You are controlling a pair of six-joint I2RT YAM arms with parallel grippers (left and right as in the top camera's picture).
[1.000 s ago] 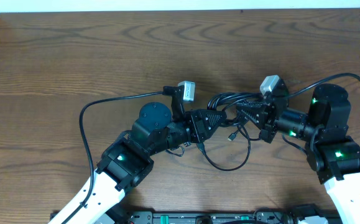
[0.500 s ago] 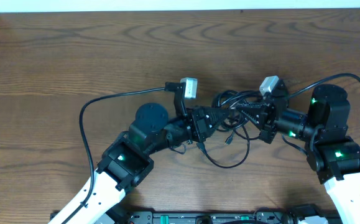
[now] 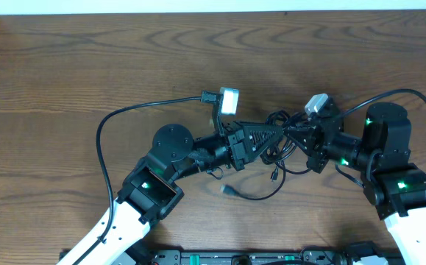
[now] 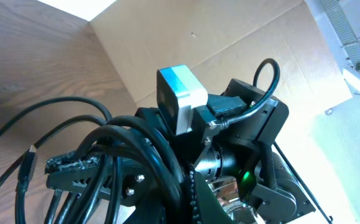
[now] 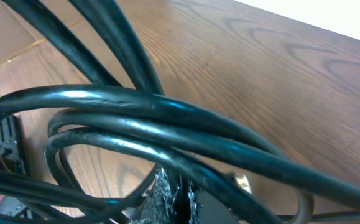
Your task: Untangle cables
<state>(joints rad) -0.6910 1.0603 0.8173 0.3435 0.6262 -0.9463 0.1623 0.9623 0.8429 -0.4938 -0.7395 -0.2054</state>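
Observation:
The cables (image 3: 277, 151) are a knot of thin black cords held up between the two arms at mid-table. A slack loop trails toward the front, with one plug (image 3: 229, 191) hanging in the air and another plug (image 3: 273, 175) dangling. My left gripper (image 3: 270, 135) is shut on the knot's left side, where the cables (image 4: 124, 140) drape over its fingers (image 4: 74, 167). My right gripper (image 3: 290, 135) faces it, almost tip to tip. The right gripper (image 5: 175, 198) is shut on one strand of the cables (image 5: 167, 118) looping across that view.
The left arm's thicker black lead (image 3: 117, 121) arcs over the table to its wrist camera (image 3: 229, 99). The right arm's lead (image 3: 411, 93) curves above its wrist. Bare wood table (image 3: 87, 59) spreads behind and to the left. A cardboard panel (image 4: 229, 37) stands behind.
The left gripper has closed on the knot and swung right and back. The bundle now hangs in loose loops at the tips of both grippers, and the slack loop has shifted, leaving a plug hanging in the air at the front.

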